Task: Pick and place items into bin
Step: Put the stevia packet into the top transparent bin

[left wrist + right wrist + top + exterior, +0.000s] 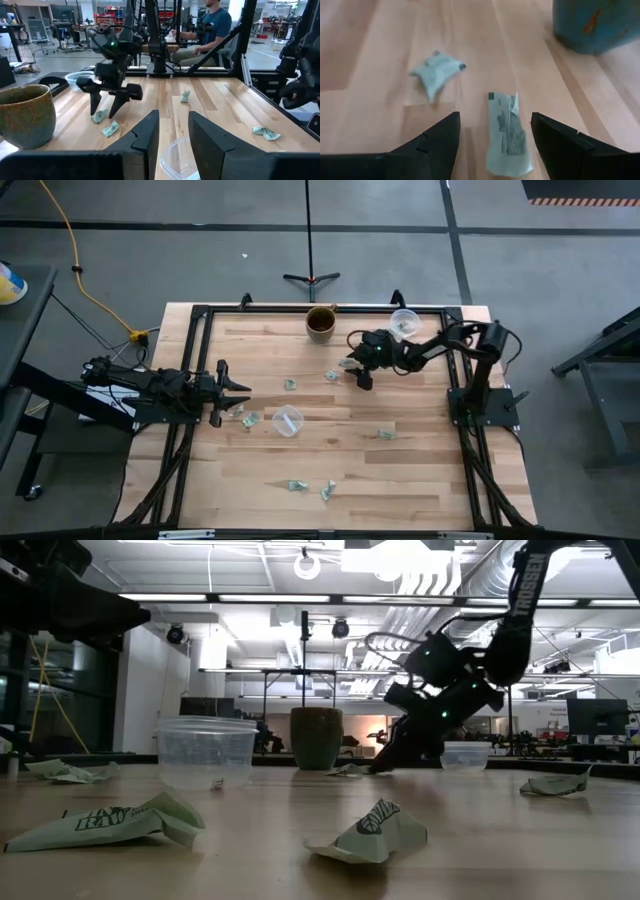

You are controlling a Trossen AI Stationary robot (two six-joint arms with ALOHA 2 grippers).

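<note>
Several small crumpled pale green-and-white wrappers lie flat on the wooden table (420, 480). My right gripper (357, 372) (495, 137) is open and points down near the table's far right. Its fingers stand on either side of one wrapper (509, 131) without touching it. A second wrapper (437, 71) lies just beyond. Both show under the gripper in the left wrist view, one wrapper (110, 130) nearer and the other (99, 116) behind it. My left gripper (243, 393) (173, 135) is open and held level at the table's left side, pointing toward a clear cup (287, 421).
A brown ceramic pot (321, 323) (317, 738) stands at the far edge, close to my right gripper. A second clear cup (404, 323) sits at the far right. More wrappers (298, 485) lie toward the near edge, another wrapper (385, 434) right of centre. A seated person (212, 30) shows beyond the table.
</note>
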